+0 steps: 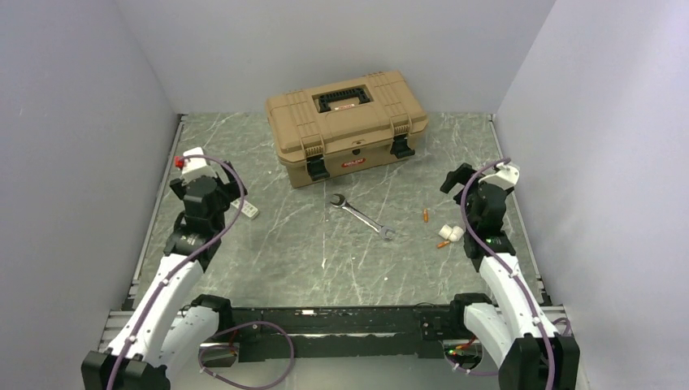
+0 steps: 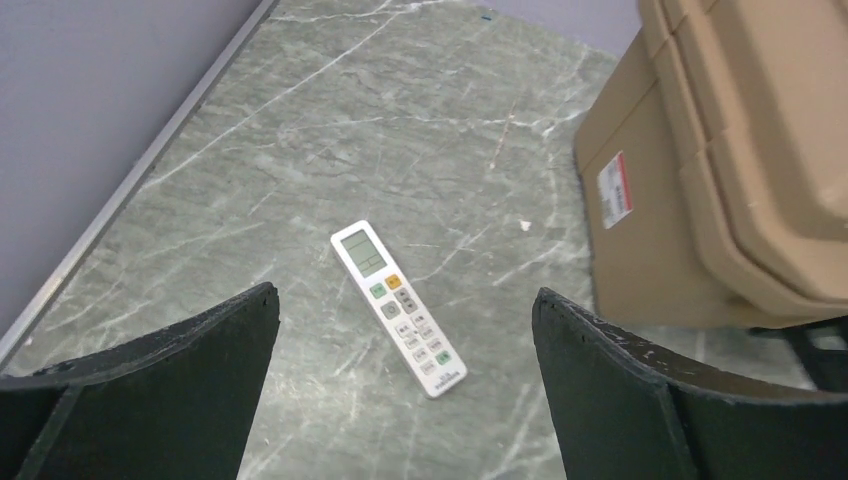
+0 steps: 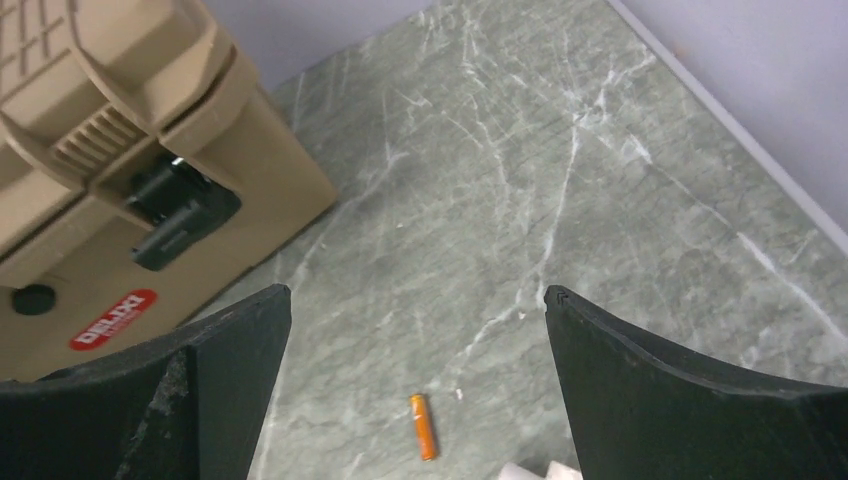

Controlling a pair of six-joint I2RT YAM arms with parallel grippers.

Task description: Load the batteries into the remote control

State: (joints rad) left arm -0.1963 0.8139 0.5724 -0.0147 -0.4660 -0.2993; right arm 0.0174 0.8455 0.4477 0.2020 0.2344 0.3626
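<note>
Light: bright, even and diffuse, from above.
Shadows: soft and faint at the toolbox (image 1: 345, 122) base on the tabletop (image 1: 309, 260).
Focus: wrist views sharp; top view slightly grainy.

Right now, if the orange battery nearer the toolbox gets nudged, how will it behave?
The battery is a small cylinder lying on its side, so it would probably roll if pushed across. The table looks smooth, so it may slide too. Being so small, it is likely light.
</note>
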